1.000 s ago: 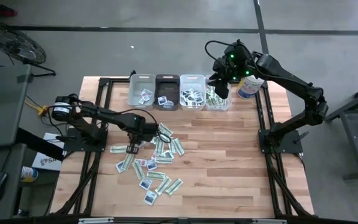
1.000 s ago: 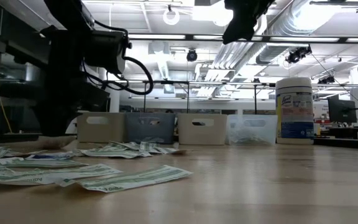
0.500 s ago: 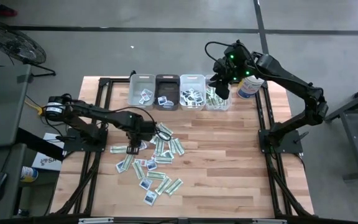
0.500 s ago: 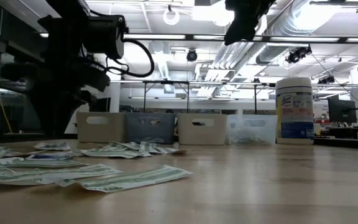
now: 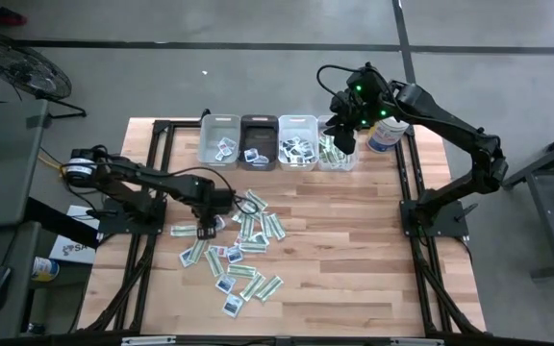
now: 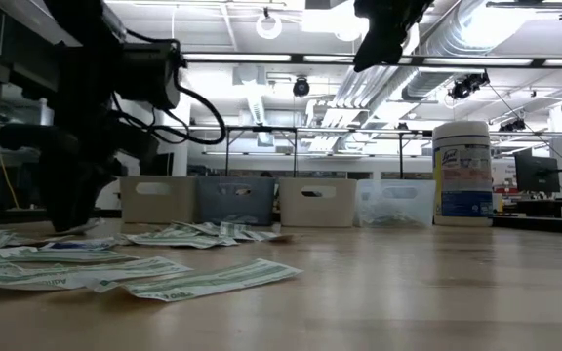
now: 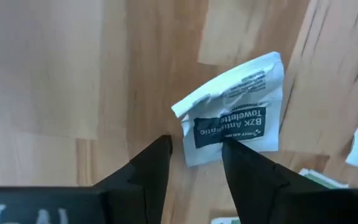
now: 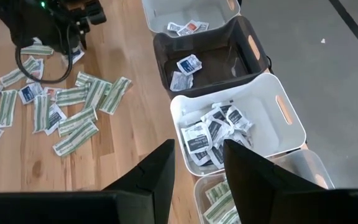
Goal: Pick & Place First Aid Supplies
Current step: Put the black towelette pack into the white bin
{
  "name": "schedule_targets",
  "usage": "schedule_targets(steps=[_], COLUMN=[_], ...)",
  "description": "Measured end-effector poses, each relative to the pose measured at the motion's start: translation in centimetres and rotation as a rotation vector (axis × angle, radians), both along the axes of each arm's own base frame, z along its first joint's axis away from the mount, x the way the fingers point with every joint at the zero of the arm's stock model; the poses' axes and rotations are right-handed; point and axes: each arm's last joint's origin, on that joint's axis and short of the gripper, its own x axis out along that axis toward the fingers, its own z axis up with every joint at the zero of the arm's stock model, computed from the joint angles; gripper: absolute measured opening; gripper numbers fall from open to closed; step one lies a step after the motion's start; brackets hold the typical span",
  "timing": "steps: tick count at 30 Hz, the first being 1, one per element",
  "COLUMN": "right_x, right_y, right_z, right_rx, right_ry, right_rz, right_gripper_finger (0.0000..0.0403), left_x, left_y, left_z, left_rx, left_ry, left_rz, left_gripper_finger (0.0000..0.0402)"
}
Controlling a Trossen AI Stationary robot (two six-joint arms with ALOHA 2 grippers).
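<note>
We see the left hand (image 5: 203, 229) low over the wooden table (image 5: 354, 250), at the left edge of a scatter of first aid packets (image 5: 243, 245), its fingers (image 7: 148, 174) parted by a narrow gap. In its wrist view a crumpled white BZK antiseptic towelette packet (image 7: 235, 118) lies flat on the wood just ahead of the fingertips, one corner slipping behind a fingertip; we see no grip on it. The rest of the packets, narrow green-and-white strips and squarish white ones with dark-blue marks, spread across the table's middle and toward its near edge.

The right hand (image 5: 340, 140) hangs over the far row of four bins, above the clear bin (image 5: 335, 154) of green-and-white strips, with its fingers (image 8: 157, 171) apart and nothing between them. From its wrist we look down into the white bin (image 8: 278, 106) heaped with dark-marked towelette packets, the dark bin (image 8: 229, 56) holding two packets, and a pale bin (image 8: 185, 7) beyond with a few more.

A tall white wipes canister (image 6: 461, 174) with a blue label stands at the right end of the row, beside the clear bin.
</note>
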Motion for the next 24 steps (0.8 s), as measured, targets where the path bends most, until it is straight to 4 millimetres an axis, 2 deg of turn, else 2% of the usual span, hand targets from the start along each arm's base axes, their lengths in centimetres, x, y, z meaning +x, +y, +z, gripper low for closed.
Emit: schedule_targets(steps=[4, 14, 21, 24], right_x=[0.00, 0.00, -0.01, -0.01], right_y=[0.01, 0.00, 0.00, 0.00], right_z=[0.00, 0.00, 0.01, 0.00], right_rx=[0.000, 0.000, -0.005, -0.009], right_ry=[0.000, 0.000, 0.001, 0.002], right_rz=[0.000, 0.000, 0.005, 0.009], right_gripper_finger=[0.0129, 0.0129, 0.0129, 0.0129], left_x=[-0.87, -1.08, -1.05, -0.79], left_y=[-0.06, -0.02, -0.06, -0.04], left_z=[-1.10, -0.95, -0.93, -0.31], left_rx=[-0.029, -0.017, -0.028, -0.020], left_ry=[-0.012, -0.023, -0.025, -0.033], left_rz=[0.077, 0.111, 0.110, 0.090], left_gripper_finger=[0.0120, 0.0012, 0.0002, 0.0001])
